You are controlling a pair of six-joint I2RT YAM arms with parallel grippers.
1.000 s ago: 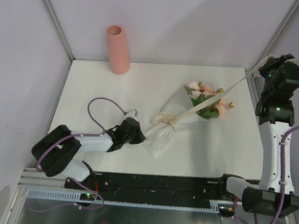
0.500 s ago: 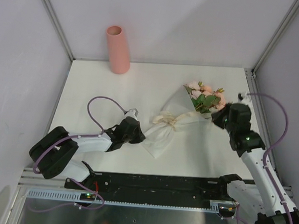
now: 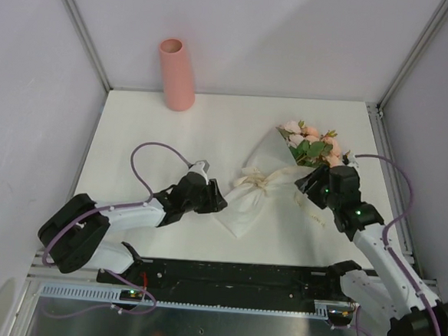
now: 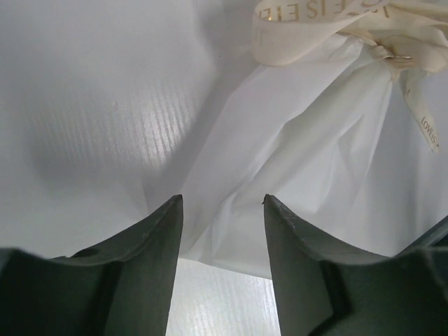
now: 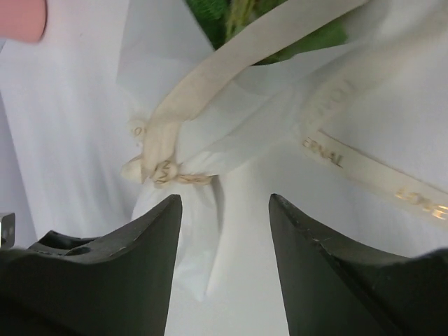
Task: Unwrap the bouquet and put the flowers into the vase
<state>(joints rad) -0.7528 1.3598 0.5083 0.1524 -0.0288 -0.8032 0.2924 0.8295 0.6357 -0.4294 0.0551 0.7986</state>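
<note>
Between the fingers of the left gripper [image 4: 220, 199]: nothing clamped, both parted, aimed at the flat tail of the paper cone [image 4: 308, 161] just ahead of the tips. Low over the table [image 3: 157, 132], close beside the cone's narrow end.

At the right gripper [image 5: 224, 199]: likewise spread and empty, hovering to the right of the knot of the ribbon [image 5: 231, 63], with a loose printed tail of it running past the right-hand finger.

Farther out, on its side at mid-table: the bouquet [image 3: 274, 171], wrapped and tied at the waist, with the flowers [image 3: 310, 143] poking out toward the far right corner. Well apart, at the far left edge: the vase [image 3: 177, 74], upright, with no stem in it.

Judged early in the unwrapping: tied at the knot, paper not yet off.

Possible trouble from here:
- Closing the left on thin paper alone, and so tearing it rather than pinning the bundle.
- Pinching ribbon and paper together on the right, and so tightening the knot instead of freeing it.
- Pulling sideways with no firm hold opposite, and so dragging the whole bunch toward the table's right edge.
- Catching a leaf or bloom under the right wrist, hanging so near the heads.
</note>
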